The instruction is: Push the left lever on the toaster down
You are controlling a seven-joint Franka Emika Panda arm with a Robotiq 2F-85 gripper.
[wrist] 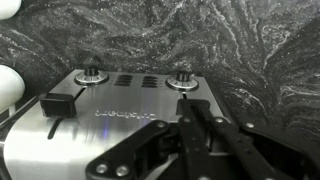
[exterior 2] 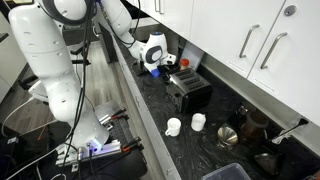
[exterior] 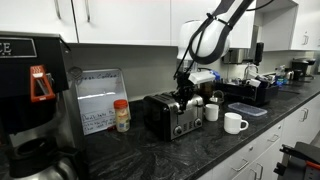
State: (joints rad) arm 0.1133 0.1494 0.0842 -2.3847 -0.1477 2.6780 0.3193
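Wrist view looks down on the stainless toaster [wrist: 120, 118], which fills the lower left of the frame against the black marbled countertop [wrist: 260, 50]. Two round knobs [wrist: 93, 73] sit along its upper edge, one toward the left and one near centre. The left lever [wrist: 60, 100], a black block, is at the left of the frame at the top of its slot, so it is not yet pushed down. The gripper [wrist: 195, 108] comes in from the bottom centre. Its fingertips look drawn together with nothing between them, they point at the toaster's face below the centre knob, and they are well apart from the left lever. Whether they touch the metal cannot be told.

In an exterior view the gripper [exterior: 184, 92] hangs just over the toaster [exterior: 170, 116] at mid-frame. A white mug [exterior: 235, 122] stands to the right, and a spice jar [exterior: 122, 115] and a coffee machine [exterior: 35, 95] stand to the left. In an exterior view from higher up, the gripper [exterior 2: 157, 62] is at the upper-left end of the toaster [exterior 2: 188, 92], and two white cups [exterior 2: 173, 126] stand lower in the frame.
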